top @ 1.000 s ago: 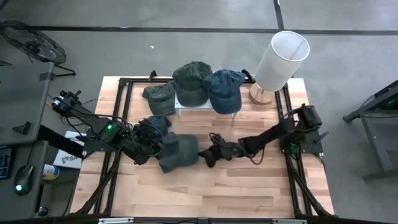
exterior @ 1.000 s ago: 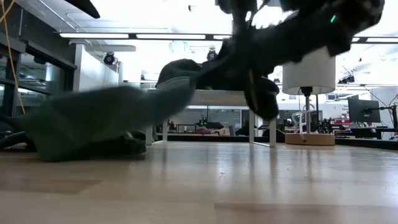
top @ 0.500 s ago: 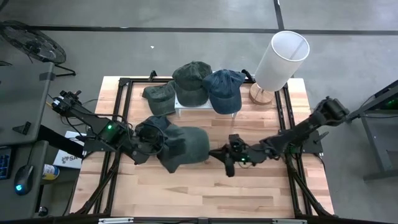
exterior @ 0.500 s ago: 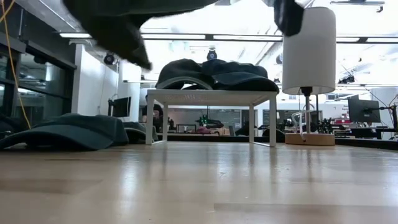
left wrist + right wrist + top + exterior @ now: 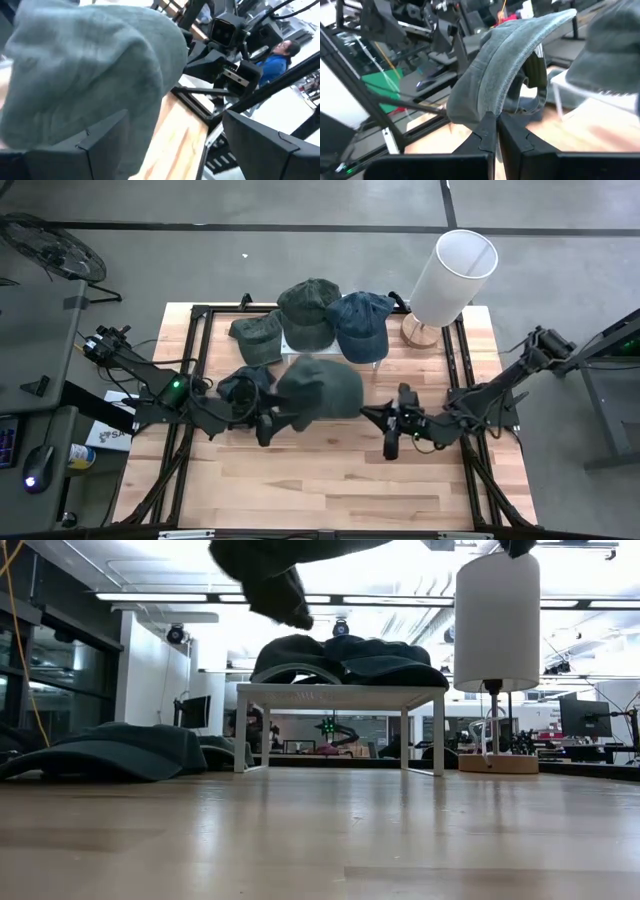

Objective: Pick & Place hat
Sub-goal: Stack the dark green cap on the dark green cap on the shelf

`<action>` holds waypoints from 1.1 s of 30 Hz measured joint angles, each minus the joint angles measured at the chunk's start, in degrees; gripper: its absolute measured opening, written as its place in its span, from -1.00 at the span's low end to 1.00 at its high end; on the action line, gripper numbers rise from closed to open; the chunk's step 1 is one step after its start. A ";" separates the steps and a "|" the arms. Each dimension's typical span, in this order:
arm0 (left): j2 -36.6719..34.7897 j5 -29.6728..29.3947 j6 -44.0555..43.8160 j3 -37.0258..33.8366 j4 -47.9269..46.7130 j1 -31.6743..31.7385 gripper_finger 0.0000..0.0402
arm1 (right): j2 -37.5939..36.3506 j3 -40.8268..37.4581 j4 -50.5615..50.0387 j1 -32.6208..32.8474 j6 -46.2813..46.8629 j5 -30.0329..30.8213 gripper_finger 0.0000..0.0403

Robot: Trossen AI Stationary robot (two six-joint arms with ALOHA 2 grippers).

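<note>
Right gripper (image 5: 496, 131) clamped on brim of grey-green hat (image 5: 318, 388), held aloft above table (image 5: 330, 485), just before the white stand (image 5: 330, 358). Left gripper (image 5: 266, 423) spread wide just beside hat, gripping nothing.

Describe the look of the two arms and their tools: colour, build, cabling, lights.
Both arms are dark, slim and jointed, with loose black cables along them. The left arm shows a small green light near its middle. The left tool has broad, flat, angular black fingers. The right tool has narrow, dark, tapered fingers with squared edges.
</note>
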 joint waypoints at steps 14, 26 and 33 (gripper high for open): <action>0.00 -11.01 5.38 0.00 0.15 0.00 0.58 | -8.66 0.00 -0.72 5.92 -12.22 10.88 -1.00; 1.30 -18.07 14.36 0.00 0.29 0.00 0.58 | -10.62 0.00 -0.72 6.55 -16.94 8.75 -1.00; 4.03 -18.46 16.35 0.00 0.84 0.00 0.58 | -10.62 0.00 -0.61 5.59 -17.79 7.66 -1.00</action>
